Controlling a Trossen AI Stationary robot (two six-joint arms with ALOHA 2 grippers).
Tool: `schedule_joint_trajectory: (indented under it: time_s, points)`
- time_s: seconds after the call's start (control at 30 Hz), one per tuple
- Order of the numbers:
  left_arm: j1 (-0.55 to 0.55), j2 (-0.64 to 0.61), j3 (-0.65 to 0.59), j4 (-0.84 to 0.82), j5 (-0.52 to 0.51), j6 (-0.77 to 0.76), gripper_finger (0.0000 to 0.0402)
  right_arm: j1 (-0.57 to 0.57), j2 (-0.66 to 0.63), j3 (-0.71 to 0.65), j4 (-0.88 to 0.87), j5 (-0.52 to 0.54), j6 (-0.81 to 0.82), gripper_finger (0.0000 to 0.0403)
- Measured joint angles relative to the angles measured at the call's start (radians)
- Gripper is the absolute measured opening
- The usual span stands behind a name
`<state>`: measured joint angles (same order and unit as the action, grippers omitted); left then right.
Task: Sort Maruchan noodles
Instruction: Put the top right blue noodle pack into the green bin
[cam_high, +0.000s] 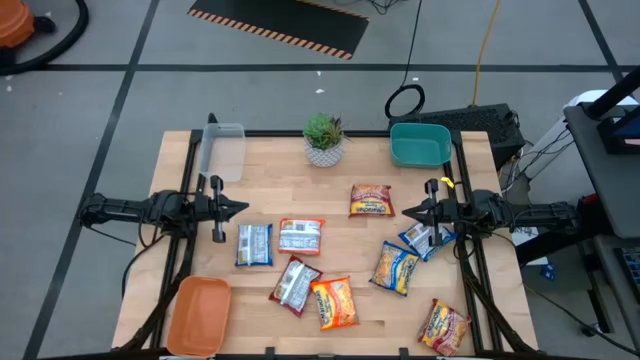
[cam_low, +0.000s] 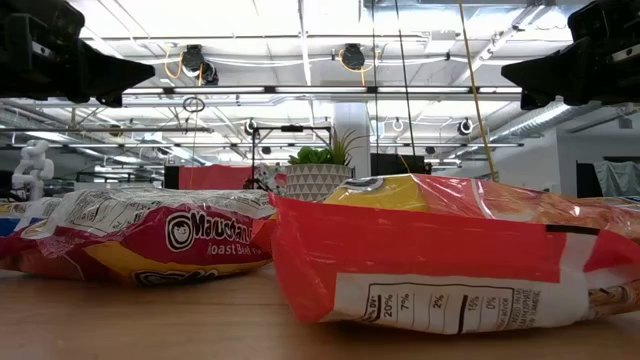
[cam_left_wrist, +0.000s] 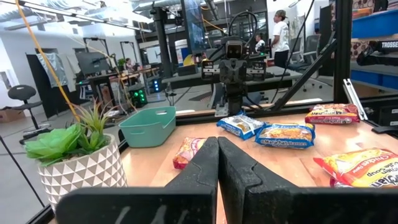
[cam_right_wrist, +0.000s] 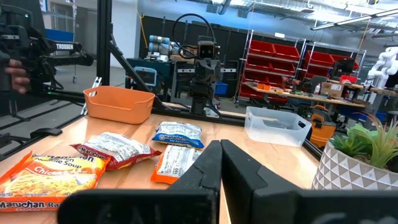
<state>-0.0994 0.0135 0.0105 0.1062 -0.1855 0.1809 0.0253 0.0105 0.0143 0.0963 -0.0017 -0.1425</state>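
With both jaws pinched empty, I see my left gripper (cam_high: 240, 208) nearest the blue-white packet (cam_high: 254, 244), lengthwise toward the orange tray (cam_high: 199, 314).

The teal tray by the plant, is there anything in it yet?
Empty: the teal tray shows only its bare bottom from above.

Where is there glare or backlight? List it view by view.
Low view: ceiling lights behind turn the left gripper and right gripper into silhouettes; sheen on the near red noodle packet. High view: even light on the table.
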Motion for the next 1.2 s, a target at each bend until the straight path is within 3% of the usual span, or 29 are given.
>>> schedule_joint_trajectory:
  time_s: [0.93, 1.2]
  points:
    - [0.000, 0.000, 0.000, 0.021, 0.000, 0.047, 0.0004, 0.000, 0.000, 0.000, 0.000, 0.000, 0.000, 0.0004]
    - [0.000, 0.001, 0.019, 0.097, -0.018, -0.123, 0.0004, 0.000, 0.000, 0.000, 0.000, 0.000, 0.054, 0.0004]
